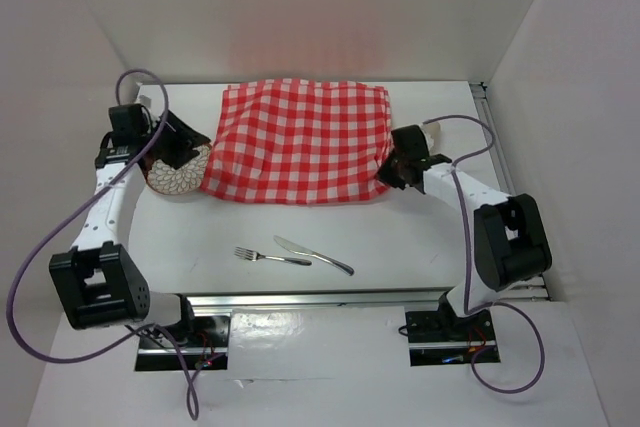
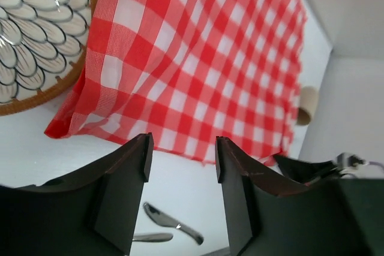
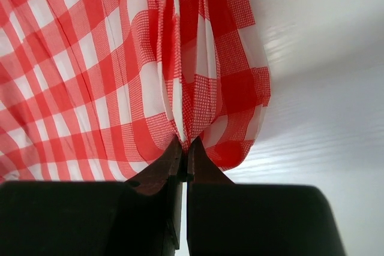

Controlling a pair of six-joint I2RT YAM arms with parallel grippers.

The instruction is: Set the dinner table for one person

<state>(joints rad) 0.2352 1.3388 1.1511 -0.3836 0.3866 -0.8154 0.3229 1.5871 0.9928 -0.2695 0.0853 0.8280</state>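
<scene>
1. saw jaws standing apart on the left gripper [image 2: 183,148], fairly wide, with nothing between them but a view of the dinner table [image 2: 180,187], the fork and knife on it, and the hem of the red-and-white checked cloth [image 2: 198,58].
2. found jaws pressed together on the right gripper [image 3: 185,154], pinching a gathered fold of the cloth right at the tips, with pleats fanning away from the pinch.
3. placed the left gripper just left of the cloth, over a patterned plate [image 2: 36,28] with a brown rim and a petal design.
4. placed the right gripper at the cloth's right near corner, low to the tabletop.
5. noted the cloth spread across the far middle of the dinner table, somewhat rumpled, bunched only at the pinched corner.
6. made out the dinner table as white and flat, filling most of the top view, with a silver rail along the near edge and the 2 arm bases just in front of it.
7. spotted the plate at the cloth's left edge, hem touching or overlapping its rim; could not tell which for certain.
8. counted 1 fork [image 1: 270,256] and 1 knife [image 1: 315,255] on the bare near middle of the tabletop, side by side, nearly touching, handles toward the right, well apart from the cloth and from both grippers.
</scene>
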